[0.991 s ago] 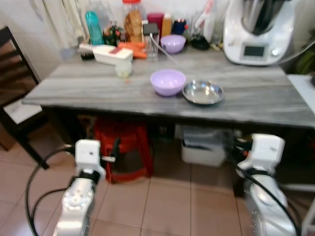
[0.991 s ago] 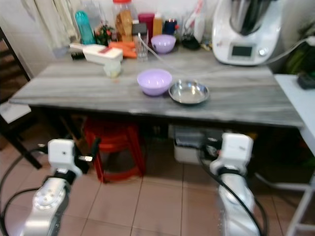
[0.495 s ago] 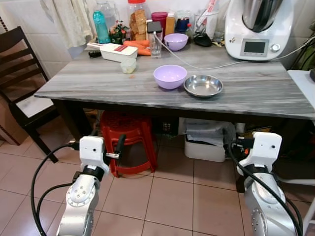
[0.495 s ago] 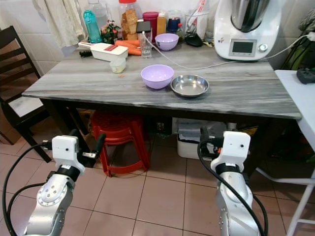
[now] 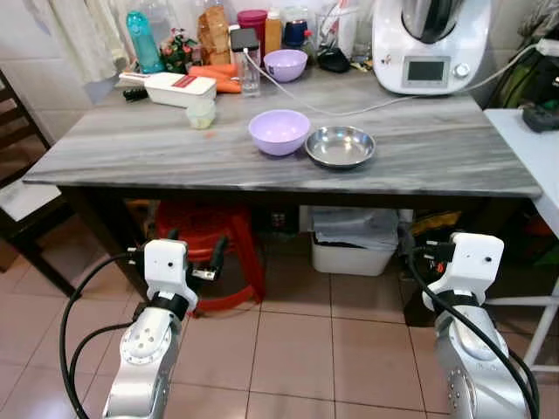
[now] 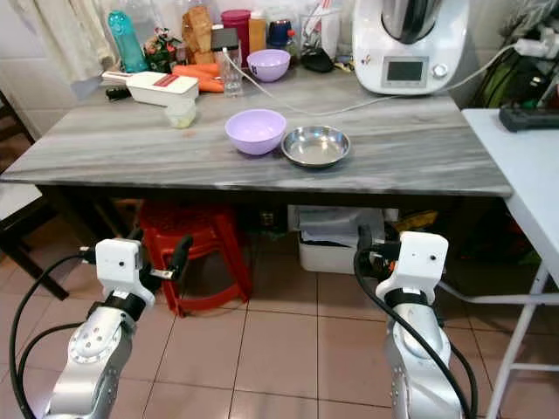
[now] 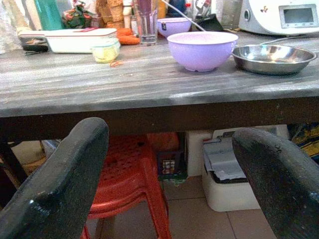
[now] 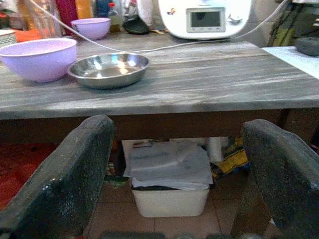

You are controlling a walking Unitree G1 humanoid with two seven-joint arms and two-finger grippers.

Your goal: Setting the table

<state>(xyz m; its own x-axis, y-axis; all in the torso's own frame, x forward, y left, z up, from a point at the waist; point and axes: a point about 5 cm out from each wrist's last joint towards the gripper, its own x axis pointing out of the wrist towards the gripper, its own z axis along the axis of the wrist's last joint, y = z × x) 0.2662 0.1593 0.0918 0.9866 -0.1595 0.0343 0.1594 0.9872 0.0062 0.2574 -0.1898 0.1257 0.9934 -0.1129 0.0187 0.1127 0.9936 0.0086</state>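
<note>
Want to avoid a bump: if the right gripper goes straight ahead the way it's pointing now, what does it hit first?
Probably the white machine at the back of the table. The open right gripper points level, above the table top; well lower and it would reach the table's front edge. Depth is unclear.

Grey wooden table (image 5: 437, 166) over tan floor tiles (image 5: 297, 340), red stool (image 5: 205, 231) beneath.

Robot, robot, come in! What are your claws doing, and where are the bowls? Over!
Left claw and right claw open, empty, higher than table edge. Purple bowl and steel bowl side by side on top. Red stool under table ahead.
</note>
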